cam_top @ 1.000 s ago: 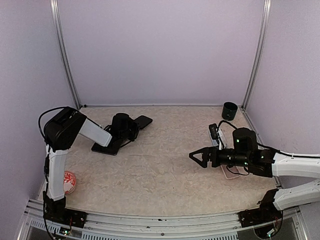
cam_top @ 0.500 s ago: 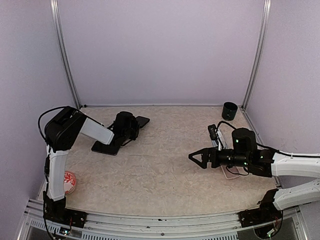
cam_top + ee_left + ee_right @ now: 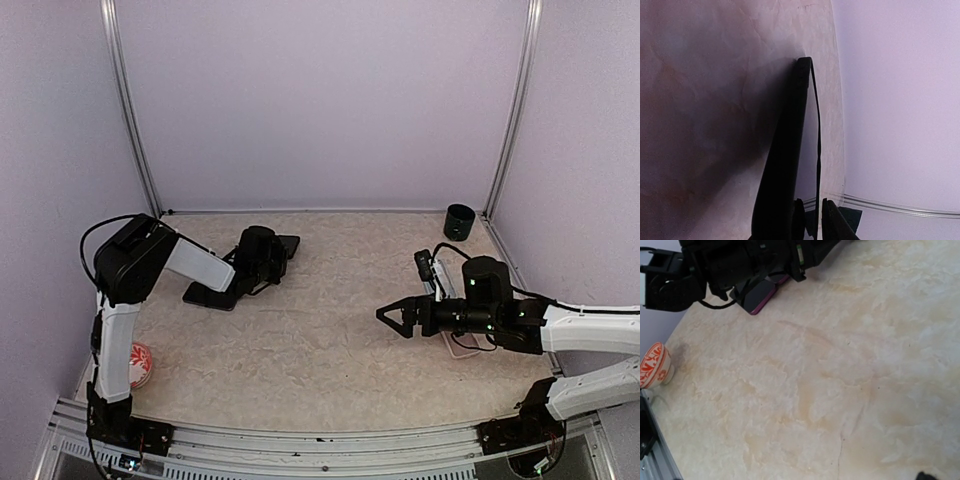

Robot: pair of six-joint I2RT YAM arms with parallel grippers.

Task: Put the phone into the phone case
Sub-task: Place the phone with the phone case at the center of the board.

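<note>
Tabletop (image 3: 320,350) beige, marbled, boxed by lavender walls (image 3: 320,100). Phone (image 3: 785,170) dark, at back left. Left gripper (image 3: 813,219) narrowly parted about its edge, grip indeterminate. Right gripper (image 3: 392,318) spread wide, empty, mid-table.

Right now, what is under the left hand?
Under the left hand, a dark flat slab sticks out near-left and a dark end sticks out toward the back. The hand covers the middle, so whether they are one piece or two is hidden.
</note>
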